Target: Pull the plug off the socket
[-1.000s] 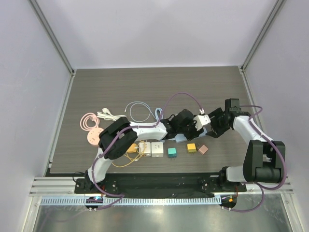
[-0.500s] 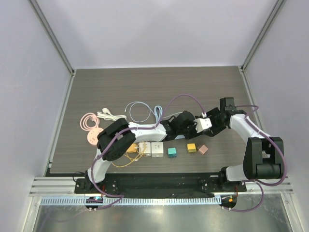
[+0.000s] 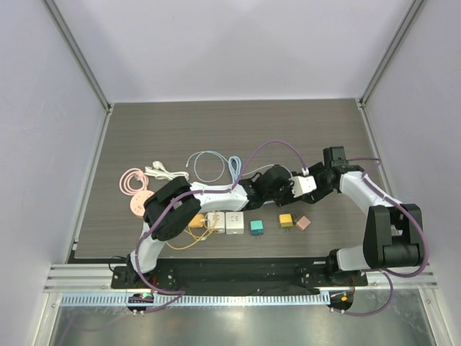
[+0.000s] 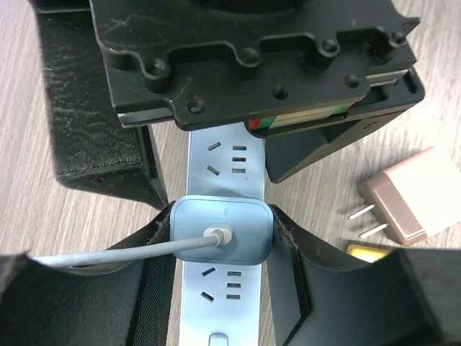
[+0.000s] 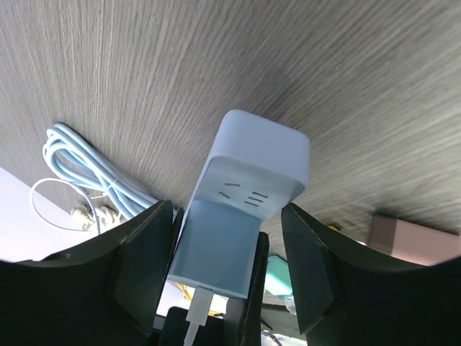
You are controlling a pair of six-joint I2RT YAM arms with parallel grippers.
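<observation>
While the left gripper [image 4: 222, 229] clamps the blue plug [image 4: 222, 238] by its two sides, the plug sits seated in the pale blue power strip [image 4: 227, 155], which is held up off the wooden table [image 3: 180, 130] between the arms. The right gripper [image 5: 227, 216] straddles the strip's end, jaws parted, a gap showing beside one finger.

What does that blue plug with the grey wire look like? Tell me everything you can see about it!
The blue plug is a smooth, grey-blue, plastic-looking block, square with rounded corners. A grey cable leaves the middle of its face and runs off sideways. It sits pushed into the pale blue power strip, with empty sockets either side; its prongs are hidden. The left gripper has one black finger against each of its sides.
</observation>
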